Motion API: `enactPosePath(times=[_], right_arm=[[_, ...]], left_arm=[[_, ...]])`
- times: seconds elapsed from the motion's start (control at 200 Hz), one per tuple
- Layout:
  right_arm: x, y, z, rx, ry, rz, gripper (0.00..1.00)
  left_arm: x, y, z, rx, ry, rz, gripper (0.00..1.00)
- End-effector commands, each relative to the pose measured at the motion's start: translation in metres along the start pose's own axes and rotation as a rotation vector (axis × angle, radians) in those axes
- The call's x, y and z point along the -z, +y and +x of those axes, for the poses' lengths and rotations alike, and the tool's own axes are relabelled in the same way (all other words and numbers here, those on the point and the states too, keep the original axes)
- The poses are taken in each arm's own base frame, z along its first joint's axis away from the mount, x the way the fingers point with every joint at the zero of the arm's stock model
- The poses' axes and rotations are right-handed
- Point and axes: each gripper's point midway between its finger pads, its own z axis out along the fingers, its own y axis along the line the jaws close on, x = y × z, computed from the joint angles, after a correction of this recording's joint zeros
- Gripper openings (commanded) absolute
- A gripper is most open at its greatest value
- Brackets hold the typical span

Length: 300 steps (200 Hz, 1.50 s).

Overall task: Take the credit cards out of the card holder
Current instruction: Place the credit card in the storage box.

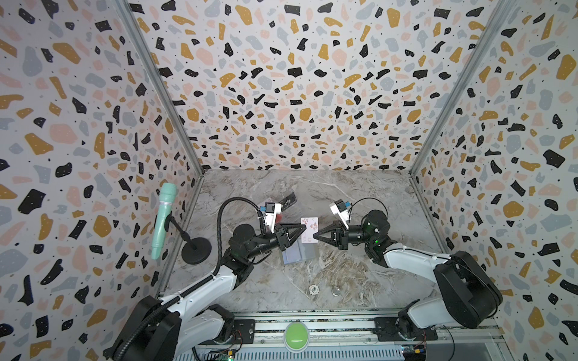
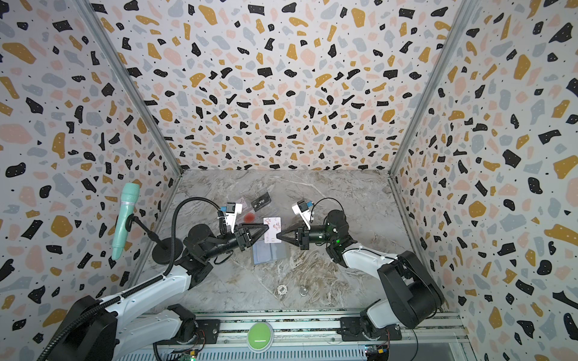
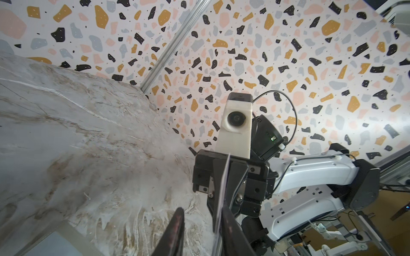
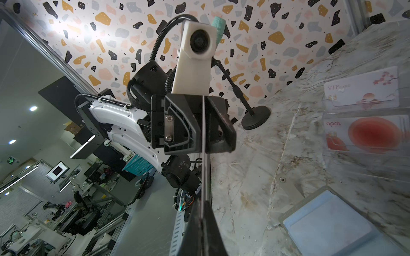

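Right gripper (image 1: 315, 234) clamping white-pinkish card (image 1: 309, 230), left gripper (image 1: 304, 228) gaping around opposite edge, card holder (image 1: 297, 254) lying below, black VIP card (image 1: 288, 200) showing only in top views.

Left gripper (image 1: 304, 227) jaws apart, right gripper (image 1: 315, 234) clamped, facing each other.

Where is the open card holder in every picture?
Top view: card holder mid-table, just robot-side of the white card.
Top view: same place.
Left wrist: only a blue corner, cut off.
Right wrist: blue inside, on the table.
Landmark: that white card, seen edge-on in both wrist views.
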Motion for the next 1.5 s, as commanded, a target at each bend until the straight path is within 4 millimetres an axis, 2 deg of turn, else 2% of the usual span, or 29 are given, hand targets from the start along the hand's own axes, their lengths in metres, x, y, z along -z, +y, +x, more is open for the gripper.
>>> enactPosePath(times=[0.0,0.09,0.25,0.43,0.636,0.861,0.901,1.061,1.116,1.201,1.281,1.351,1.376,1.442,1.497], right_arm=[[-0.002,0.01,-0.012,0.048,-0.014,-0.037,0.03],[-0.003,0.009,-0.012,0.045,-0.018,-0.042,0.03],[-0.003,0.01,-0.014,0.038,-0.034,-0.064,0.03],[-0.005,0.008,-0.017,0.029,-0.046,-0.075,0.03],[-0.009,0.004,-0.019,0.023,-0.042,-0.072,0.03],[-0.01,0.003,-0.02,0.024,-0.045,-0.068,0.03],[-0.01,0.0,-0.019,0.018,-0.043,-0.059,0.07],[-0.008,-0.01,-0.016,0.017,-0.005,0.015,0.43],[-0.005,-0.016,-0.017,0.04,0.01,0.074,0.52],[0.001,-0.029,-0.013,0.059,0.052,0.206,0.58],[0.011,-0.036,-0.011,0.078,0.076,0.309,0.66],[0.019,-0.039,-0.009,0.088,0.085,0.381,0.71],[0.022,-0.041,-0.008,0.088,0.087,0.404,0.76],[0.03,-0.048,-0.006,0.081,0.083,0.476,0.78],[0.039,-0.059,-0.005,0.072,0.075,0.557,0.78]], left_arm=[[0.003,-0.021,-0.01,-0.03,-0.028,0.089,0.24],[0.004,-0.026,-0.011,-0.022,-0.035,0.113,0.17],[0.005,-0.033,-0.012,0.02,-0.041,0.163,0.13],[0.005,-0.029,-0.005,0.032,-0.017,0.153,0.11],[0.004,-0.016,0.005,0.03,0.017,0.101,0.1],[0.003,-0.013,0.006,0.033,0.023,0.083,0.0],[0.004,-0.013,0.005,0.031,0.017,0.08,0.0],[0.004,0.005,0.007,-0.012,0.039,-0.032,0.0],[0.004,0.012,0.006,-0.036,0.071,-0.082,0.0],[0.008,0.025,-0.004,-0.087,0.124,-0.175,0.0],[0.018,0.048,-0.01,-0.144,0.217,-0.321,0.0],[0.025,0.061,-0.023,-0.22,0.291,-0.406,0.0],[0.027,0.062,-0.027,-0.252,0.323,-0.421,0.0],[0.03,0.069,-0.039,-0.331,0.374,-0.476,0.0],[0.035,0.085,-0.05,-0.391,0.404,-0.576,0.0]])
